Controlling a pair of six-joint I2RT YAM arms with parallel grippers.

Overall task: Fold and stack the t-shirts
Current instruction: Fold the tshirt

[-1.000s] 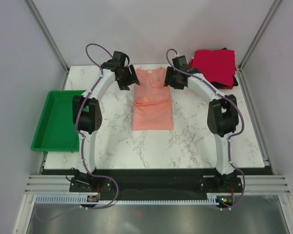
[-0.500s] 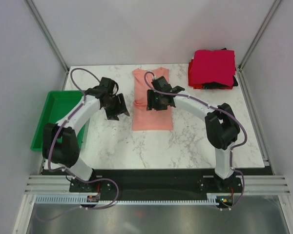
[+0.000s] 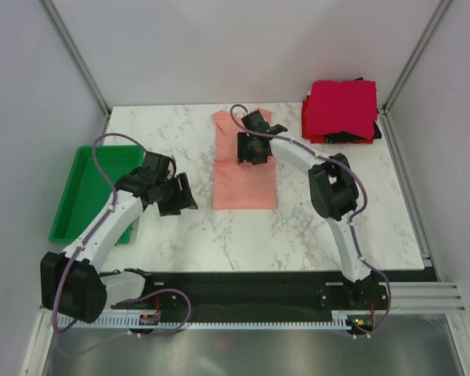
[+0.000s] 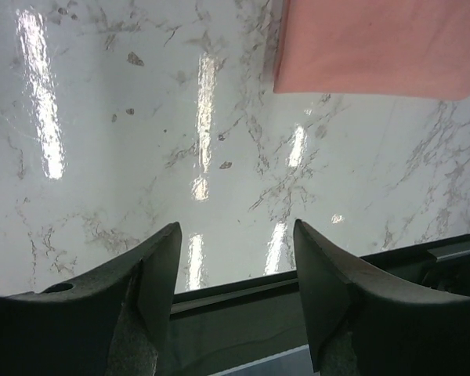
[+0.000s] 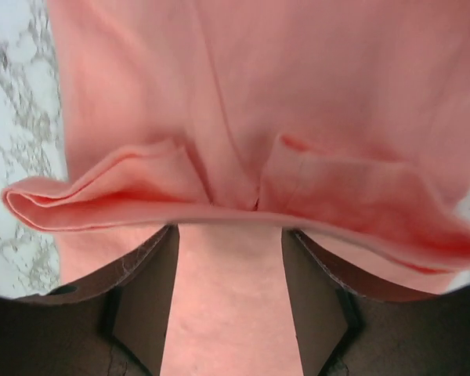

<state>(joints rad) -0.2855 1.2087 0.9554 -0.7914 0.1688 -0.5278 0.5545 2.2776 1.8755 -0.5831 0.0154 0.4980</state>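
a salmon-pink t-shirt, folded into a long narrow panel with its round neck toward the far edge, lies flat near the middle of the marble table. the right end effector is down over the upper half of the shirt. in the right wrist view its two fingers stand apart, with pink cloth showing in the gap between them, and a raised, rumpled fold of the shirt runs across just ahead of the tips. the left end effector sits over bare marble to the left of the shirt, near its lower corner. the left wrist view shows its fingers spread wide with nothing between them, and one corner of the pink shirt at the top right of that view. a stack of folded t-shirts, crimson on top with red and black edges showing beneath, rests in the far right corner of the table, well apart from the pink one. a green tray lies on the table's left side.
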